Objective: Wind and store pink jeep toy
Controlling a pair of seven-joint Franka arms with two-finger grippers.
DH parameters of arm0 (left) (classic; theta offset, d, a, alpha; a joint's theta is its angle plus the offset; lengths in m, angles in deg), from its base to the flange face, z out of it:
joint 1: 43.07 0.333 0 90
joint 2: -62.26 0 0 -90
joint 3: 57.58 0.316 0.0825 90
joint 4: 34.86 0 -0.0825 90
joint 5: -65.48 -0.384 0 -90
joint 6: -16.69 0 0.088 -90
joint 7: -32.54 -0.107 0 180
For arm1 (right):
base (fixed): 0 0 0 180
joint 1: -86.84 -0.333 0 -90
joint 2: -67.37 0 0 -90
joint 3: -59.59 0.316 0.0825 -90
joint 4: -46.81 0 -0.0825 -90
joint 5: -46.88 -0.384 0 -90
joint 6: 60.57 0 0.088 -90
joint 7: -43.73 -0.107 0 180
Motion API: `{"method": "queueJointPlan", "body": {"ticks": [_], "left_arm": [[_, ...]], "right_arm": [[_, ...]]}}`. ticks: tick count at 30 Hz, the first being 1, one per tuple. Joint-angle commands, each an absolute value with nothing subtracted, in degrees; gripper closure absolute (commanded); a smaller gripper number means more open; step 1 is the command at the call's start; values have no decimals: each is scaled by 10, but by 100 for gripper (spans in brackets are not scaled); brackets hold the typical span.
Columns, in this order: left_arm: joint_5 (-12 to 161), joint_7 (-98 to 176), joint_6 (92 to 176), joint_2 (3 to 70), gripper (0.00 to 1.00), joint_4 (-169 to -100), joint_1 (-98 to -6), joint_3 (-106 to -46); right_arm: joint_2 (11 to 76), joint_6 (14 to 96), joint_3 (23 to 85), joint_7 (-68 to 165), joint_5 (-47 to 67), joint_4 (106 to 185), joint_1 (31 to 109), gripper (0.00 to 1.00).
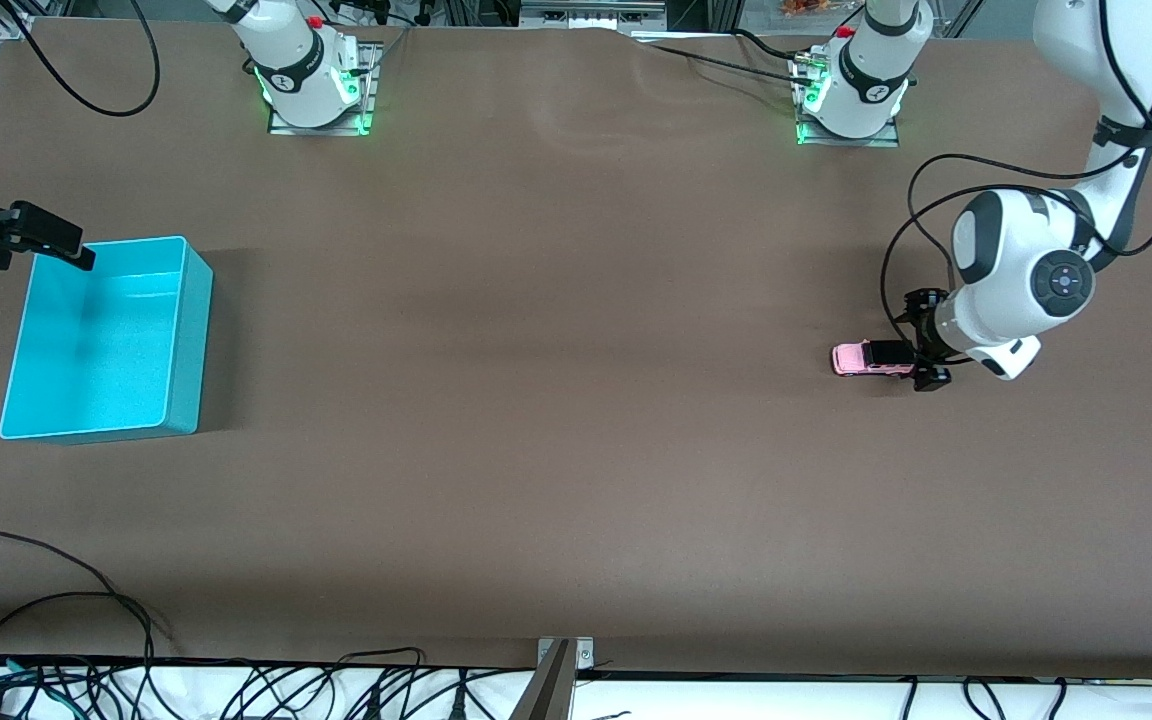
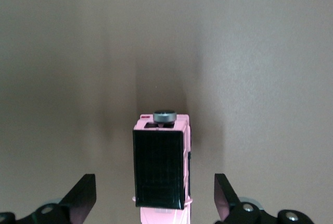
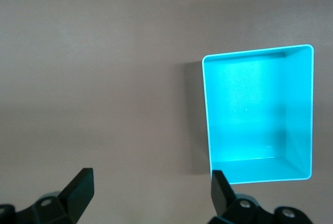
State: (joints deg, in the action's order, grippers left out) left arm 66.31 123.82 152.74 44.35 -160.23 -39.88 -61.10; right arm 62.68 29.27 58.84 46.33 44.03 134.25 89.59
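At the front view's left edge you see the right gripper [image 1: 76,252] spread wide and empty by the turquoise plastic bin [image 1: 191,330]. At right, the small pale-pink, black-roofed jeep toy [image 1: 871,358] sits between the left gripper [image 1: 921,340] fingers, apart; only its wrist view shows those gaps and the grey knob [image 2: 165,116]

The pink jeep toy [image 2: 162,169] looks glossy plastic, the turquoise bin [image 1: 106,340] smooth plastic, the brown table [image 1: 536,300] matt.
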Motion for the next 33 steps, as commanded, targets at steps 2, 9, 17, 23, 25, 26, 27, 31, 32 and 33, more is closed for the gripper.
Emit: {"method": "queueJointPlan", "body": {"ticks": [2, 9, 17, 23, 25, 26, 27, 31, 32, 33], "left_arm": [[654, 1246, 1563, 433, 0, -1612, -400, -619], [653, 1245, 1585, 424, 0, -1619, -395, -619], [653, 1246, 1600, 422, 0, -1633, -393, -619], [653, 1246, 1600, 422, 0, -1634, -393, -619], [653, 1247, 1600, 422, 2, -1639, -393, -619], [653, 1247, 1600, 423, 6, -1640, -393, -619], [653, 1248, 1600, 423, 9, -1640, -393, -619], [654, 1251, 1600, 423, 26, -1640, -393, -619], [654, 1251, 1600, 423, 31, -1640, -393, -619], [655, 1252, 1600, 423, 37, -1640, -393, -619]], "right_arm": [[625, 283, 591, 470, 444, 1332, 897, 0], [625, 283, 591, 470, 444, 1332, 897, 0], [625, 283, 591, 470, 444, 1332, 897, 0], [625, 283, 591, 470, 444, 1332, 897, 0], [625, 283, 591, 470, 444, 1332, 897, 0], [625, 283, 592, 470, 444, 1332, 897, 0], [625, 283, 591, 470, 444, 1332, 897, 0], [625, 283, 592, 470, 444, 1333, 897, 0], [625, 283, 592, 470, 444, 1333, 897, 0], [625, 283, 592, 470, 444, 1333, 897, 0]]}}
